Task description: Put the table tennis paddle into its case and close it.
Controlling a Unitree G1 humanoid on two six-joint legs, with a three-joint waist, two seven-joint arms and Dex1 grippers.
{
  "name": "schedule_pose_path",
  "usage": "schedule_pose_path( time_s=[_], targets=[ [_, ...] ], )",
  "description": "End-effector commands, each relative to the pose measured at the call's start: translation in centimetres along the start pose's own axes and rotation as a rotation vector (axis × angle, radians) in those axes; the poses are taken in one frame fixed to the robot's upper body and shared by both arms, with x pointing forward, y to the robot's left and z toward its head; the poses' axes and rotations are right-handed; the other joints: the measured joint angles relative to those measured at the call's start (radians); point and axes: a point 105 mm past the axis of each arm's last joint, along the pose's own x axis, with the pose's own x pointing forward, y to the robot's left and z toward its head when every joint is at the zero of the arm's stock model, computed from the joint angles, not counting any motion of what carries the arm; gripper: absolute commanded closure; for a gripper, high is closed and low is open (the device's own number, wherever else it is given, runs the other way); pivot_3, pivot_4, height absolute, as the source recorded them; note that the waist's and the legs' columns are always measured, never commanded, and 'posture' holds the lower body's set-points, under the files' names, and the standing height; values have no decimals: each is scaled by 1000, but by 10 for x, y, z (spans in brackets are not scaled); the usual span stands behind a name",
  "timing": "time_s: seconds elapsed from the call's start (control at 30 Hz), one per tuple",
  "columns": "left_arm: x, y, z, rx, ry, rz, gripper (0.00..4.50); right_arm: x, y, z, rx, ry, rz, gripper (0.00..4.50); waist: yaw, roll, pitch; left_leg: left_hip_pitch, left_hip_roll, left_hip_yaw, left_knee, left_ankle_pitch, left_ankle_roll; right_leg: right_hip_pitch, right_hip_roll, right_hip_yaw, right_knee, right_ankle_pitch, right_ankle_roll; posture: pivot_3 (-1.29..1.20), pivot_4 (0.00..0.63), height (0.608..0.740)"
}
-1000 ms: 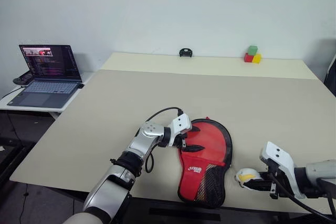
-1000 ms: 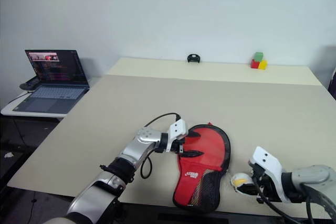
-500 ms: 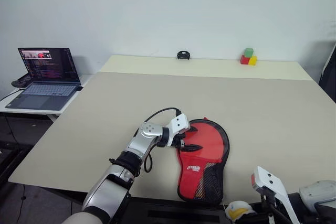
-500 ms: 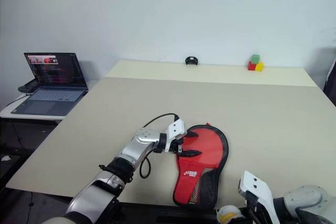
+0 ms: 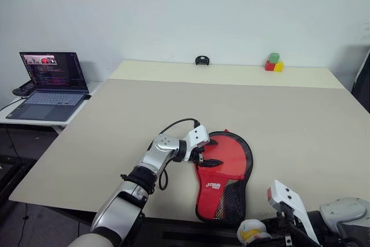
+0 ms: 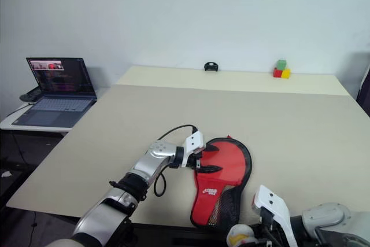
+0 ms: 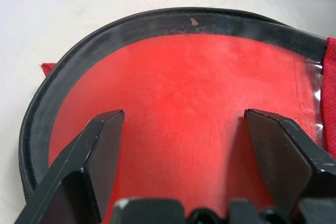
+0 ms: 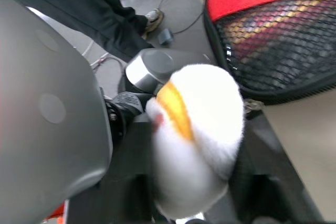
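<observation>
I see my left gripper [image 7: 178, 145] spread wide over the red paddle [image 7: 178, 108] lying inside the case [image 5: 225, 180] near the table's [image 5: 115, 120] front edge, while my right gripper [image 8: 194, 192] has the white-yellow plush toy between its fingers.

**Tabletop, paddle case and two arms**

Beige tabletop [image 5: 173, 102]. Red case [image 5: 224, 177] with black rim and mesh pocket lies near the front edge. Left tool [image 5: 203, 153], fingers spread, rests at the case's rounded end. Right tool [image 5: 263, 236] sits low by the front edge with a white-yellow plush toy at its tip. Far edge: small black object [image 5: 202, 60]; red, green and yellow blocks [image 5: 273, 62]. Open laptop [image 5: 49, 82] on a side table.
</observation>
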Motion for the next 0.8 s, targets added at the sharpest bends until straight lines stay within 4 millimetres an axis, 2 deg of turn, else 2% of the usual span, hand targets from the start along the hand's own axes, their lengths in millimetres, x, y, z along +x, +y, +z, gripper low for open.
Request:
schedule_pose_path(
  time_s=[0.03, 0.07, 0.17, 0.27, 0.53, 0.7, 0.8],
  targets=[
    [-3, -29, -72, -116, 256, -64, 508, 3, 13, 6, -29, -12, 50, 1185, 0, 0, 0, 0, 0, 0, 0, 0, 0, 0, 0, 0, 0, 0, 0, 0, 150, 740],
    [-3, -29, -72, -116, 255, -64, 508, 3, 15, 7, -31, -17, 57, 868, 0, 0, 0, 0, 0, 0, 0, 0, 0, 0, 0, 0, 0, 0, 0, 0, 150, 740],
    [-2, -30, -71, -116, 252, -66, 508, 4, 20, 12, -48, -36, 62, 868, 0, 0, 0, 0, 0, 0, 0, 0, 0, 0, 0, 0, 0, 0, 0, 0, 150, 740],
    [-2, -30, -71, -116, 249, -66, 508, 0, 16, 18, -65, -58, 39, 868, 0, 0, 0, 0, 0, 0, 0, 0, 0, 0, 0, 0, 0, 0, 0, 0, 150, 740],
    [1, -29, -64, -106, 215, -60, 508, -30, -35, 57, -124, -198, -144, 868, 0, -1, 1, 0, 0, 0, 0, 0, 0, -1, -1, 0, 0, -1, 3, 0, 150, 740],
    [0, -24, -50, -82, 162, -44, 508, -50, -77, 75, -191, -287, -320, 868, 0, -1, 1, -2, 0, 0, 0, 0, 0, -2, -1, 0, 0, 0, 0, 0, 150, 740],
    [-4, -20, -32, -48, 106, -32, 508, -62, -101, 87, -202, -362, -397, 868, -1, 1, 3, -4, 0, 0, 0, 0, 0, -5, -1, 0, 0, 0, 0, 0, 150, 740]
  ],
)
